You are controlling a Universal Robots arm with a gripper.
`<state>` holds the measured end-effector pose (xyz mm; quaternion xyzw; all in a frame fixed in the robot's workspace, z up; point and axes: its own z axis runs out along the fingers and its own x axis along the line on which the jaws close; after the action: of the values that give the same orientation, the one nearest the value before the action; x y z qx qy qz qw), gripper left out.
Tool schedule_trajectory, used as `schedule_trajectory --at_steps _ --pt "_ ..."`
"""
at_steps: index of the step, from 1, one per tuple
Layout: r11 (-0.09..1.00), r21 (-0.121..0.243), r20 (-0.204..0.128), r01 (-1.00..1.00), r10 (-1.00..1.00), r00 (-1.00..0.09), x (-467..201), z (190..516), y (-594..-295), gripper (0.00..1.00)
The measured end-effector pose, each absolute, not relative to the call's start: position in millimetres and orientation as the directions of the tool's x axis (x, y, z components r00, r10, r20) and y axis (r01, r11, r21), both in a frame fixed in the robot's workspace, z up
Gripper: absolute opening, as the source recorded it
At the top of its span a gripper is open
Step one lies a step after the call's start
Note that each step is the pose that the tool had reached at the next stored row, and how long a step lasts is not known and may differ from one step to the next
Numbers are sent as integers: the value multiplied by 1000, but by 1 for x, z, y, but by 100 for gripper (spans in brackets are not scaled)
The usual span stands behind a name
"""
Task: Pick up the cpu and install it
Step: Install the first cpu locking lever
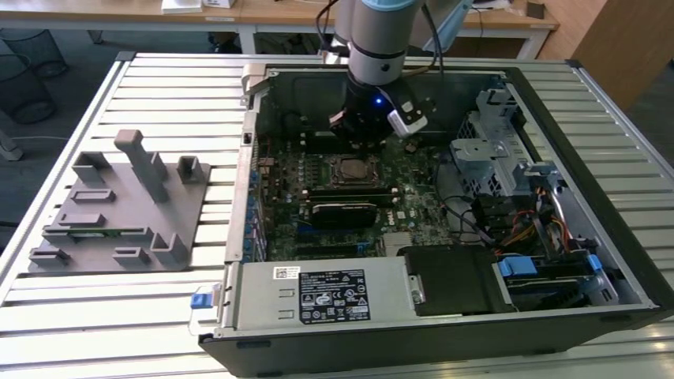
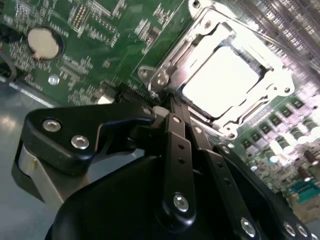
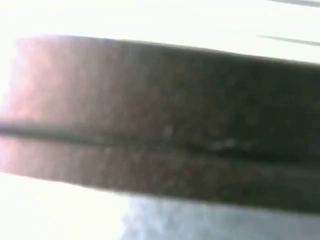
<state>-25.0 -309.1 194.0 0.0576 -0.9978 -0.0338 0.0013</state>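
One cpu [image 2: 222, 80] sits seated in the motherboard socket [image 2: 272, 97], upper right of the second wrist view. Just below it, the pincer [image 2: 172, 111] has its fingers pressed together, gripping nothing, inside the computer case [image 1: 589, 237].

From my station I note even daylight in the exterior view with a dim computer case [image 1: 621, 300] interior, hard glare washing out the cpu [image 2: 225, 80] and socket frame [image 2: 280, 85] in the second wrist view, and the first wrist view wholly defocused, overexposed white around a dark band.
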Motion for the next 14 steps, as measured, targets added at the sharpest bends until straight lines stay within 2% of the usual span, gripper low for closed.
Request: schedule_trajectory --at_steps 3,5,14 --pt "988 104 -5 -115 -115 -993 -26 195 -310 11" --pt "987 111 -10 -115 -115 -993 -24 196 -307 11" --pt "988 101 -8 -115 -115 -993 -24 210 -308 11"
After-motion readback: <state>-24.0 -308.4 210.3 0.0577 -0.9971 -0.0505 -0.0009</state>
